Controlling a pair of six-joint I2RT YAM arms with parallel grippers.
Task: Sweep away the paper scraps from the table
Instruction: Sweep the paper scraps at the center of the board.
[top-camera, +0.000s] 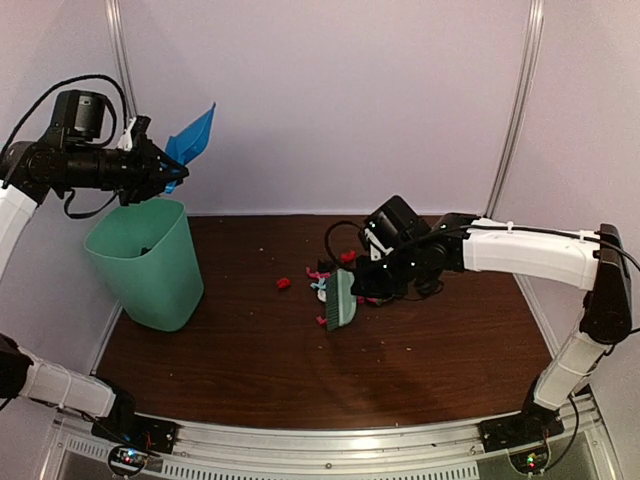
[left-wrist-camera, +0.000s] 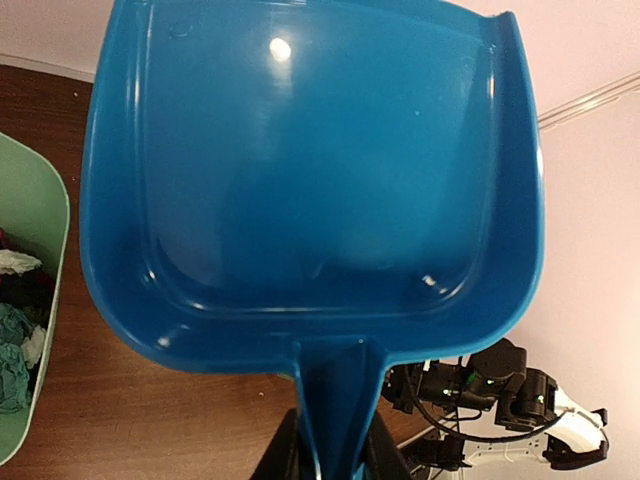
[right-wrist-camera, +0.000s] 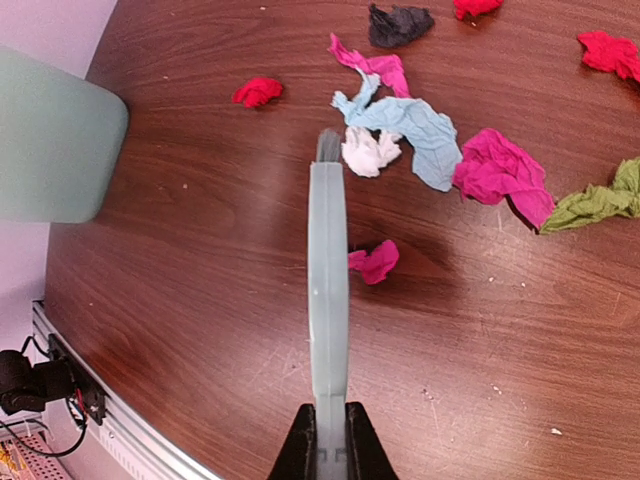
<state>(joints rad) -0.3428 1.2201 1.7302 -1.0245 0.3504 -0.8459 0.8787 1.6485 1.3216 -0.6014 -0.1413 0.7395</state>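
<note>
The paper scraps (right-wrist-camera: 410, 125) lie loose in the middle of the table (top-camera: 250, 350), most of them gathered around the brush's far end and one red piece lying toward the bin. My right fingers (right-wrist-camera: 300, 452) are clamped on the pale green brush (right-wrist-camera: 328, 280), placed, I judge, to rake the pile together. My left fingers (left-wrist-camera: 283, 458) grip the blue dustpan (left-wrist-camera: 310, 170) by its handle, holding it empty and high above the mint bin (top-camera: 145, 260), which has scraps inside. The pan is well apart from the pile, and I see nothing blocking the sweep.
</note>
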